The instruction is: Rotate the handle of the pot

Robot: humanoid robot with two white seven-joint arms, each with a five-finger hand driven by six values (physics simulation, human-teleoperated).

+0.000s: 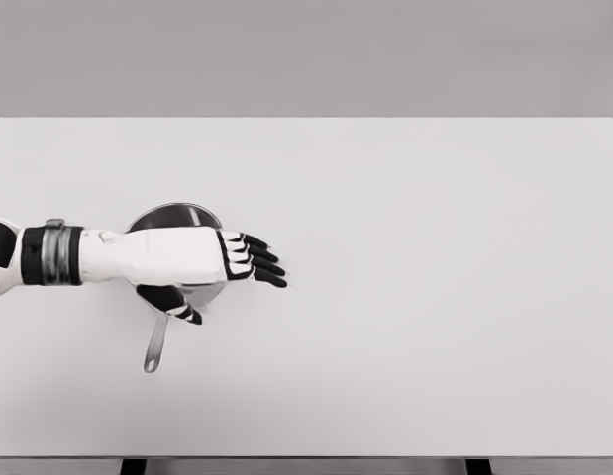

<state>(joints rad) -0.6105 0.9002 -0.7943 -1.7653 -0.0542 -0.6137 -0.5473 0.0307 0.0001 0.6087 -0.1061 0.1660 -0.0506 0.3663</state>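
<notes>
head view shows the left hand (202, 262) reaching in from the left edge and hovering over a small metal pot (172, 220) on the wide pale counter (405, 297). the pot sits in the left part of the counter, well away from the edges, and most of its bowl is hidden under the hand and wrist; only the far arc of its rim shows above the knuckles. the pot handle (155, 346) sticks out toward the near edge, pointing slightly left, with its end free on the surface.

the fingers (256, 259) are stretched out flat to the right, released and holding nothing, while the thumb drops down near the root of the handle. whether the thumb touches the metal i cannot tell from here. the right arm does not show at all.

to my eye the step in hand is getting a purchase on the handle before swinging it round. doing that well probably means bringing the hand back toward the near edge so the fingers sit over the handle's shaft rather than past the bowl, then closing round it or pressing against its side. a push applied out near the handle's tip should turn the pot with little effort, but a light pot like this may slide rather than pivot, so a slow, steady sweep looks wiser.
</notes>
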